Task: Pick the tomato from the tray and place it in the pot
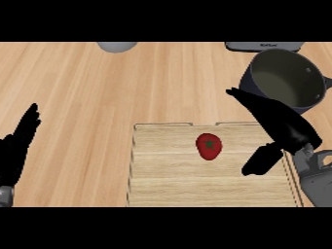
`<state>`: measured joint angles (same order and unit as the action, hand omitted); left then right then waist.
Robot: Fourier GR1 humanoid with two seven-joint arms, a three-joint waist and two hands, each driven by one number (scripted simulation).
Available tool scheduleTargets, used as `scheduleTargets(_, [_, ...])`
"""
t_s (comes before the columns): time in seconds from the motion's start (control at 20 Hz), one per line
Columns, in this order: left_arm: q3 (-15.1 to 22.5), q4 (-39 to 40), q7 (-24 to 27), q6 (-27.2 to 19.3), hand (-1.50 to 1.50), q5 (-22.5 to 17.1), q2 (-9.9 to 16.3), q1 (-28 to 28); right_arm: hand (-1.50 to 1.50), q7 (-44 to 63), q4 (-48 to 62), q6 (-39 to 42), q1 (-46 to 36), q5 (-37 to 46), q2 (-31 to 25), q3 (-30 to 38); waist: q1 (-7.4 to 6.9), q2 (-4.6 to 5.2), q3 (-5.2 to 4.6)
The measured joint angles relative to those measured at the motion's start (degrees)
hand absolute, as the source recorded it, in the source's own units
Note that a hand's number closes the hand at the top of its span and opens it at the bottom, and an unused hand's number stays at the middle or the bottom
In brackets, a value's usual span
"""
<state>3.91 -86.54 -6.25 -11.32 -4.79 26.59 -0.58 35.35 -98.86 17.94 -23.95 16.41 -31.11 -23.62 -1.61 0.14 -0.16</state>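
Centrally, tomato (209, 146): red with a green stem spot, lying on the tray, slightly beyond its middle, touched by neither robot hand.
Tray (161, 165): pale wooden board with a low rim, resting on the counter (75, 87) in the lower middle of the view.
Pot (287, 78): dark, with a pale inside and a handle running to the right edge; it stands on the counter beyond the tray's far right corner.
Right robot hand (283, 126): open, fingers straight and pointing up-left, thumb hanging down over the tray's right side; it holds nothing and lies between tomato and pot.
Left robot hand (10, 151): open, fingers up, resting at the left edge, well apart from the tray.
Grey object (117, 46): rounded, at the counter's far edge.
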Motion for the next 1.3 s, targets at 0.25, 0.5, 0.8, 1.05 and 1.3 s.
scheduleTargets(0.25, [-0.4,-1.2,-0.7,0.3,0.0,0.2,-0.2,-0.7,-1.5,10.1,4.3,9.2,-5.9,-3.4,4.8,-3.4,0.28,-0.08,0.07])
scheduleTargets(0.5, [-2.5,0.1,0.4,2.1,0.0,-0.1,0.0,-0.7,-1.5,14.1,9.7,13.4,-10.0,-4.9,10.5,-4.0,0.77,-0.1,0.1])
scheduleTargets(0.8, [-2.3,-1.6,0.6,1.6,0.0,1.8,-2.0,-2.6,-1.5,15.4,14.3,15.5,-12.8,-3.2,14.4,-4.3,1.03,-0.16,0.13])
scheduleTargets(1.05, [-3.8,0.1,1.0,2.9,0.0,2.2,-2.2,-1.6,-1.5,15.3,18.5,16.3,-13.6,0.2,17.0,-5.3,1.15,-0.11,0.13])
scheduleTargets(1.3, [-4.3,-0.4,0.8,3.2,0.0,3.5,-3.5,-1.8,-1.5,14.2,22.3,17.8,-14.3,3.3,19.3,-4.0,1.21,-0.13,0.15])
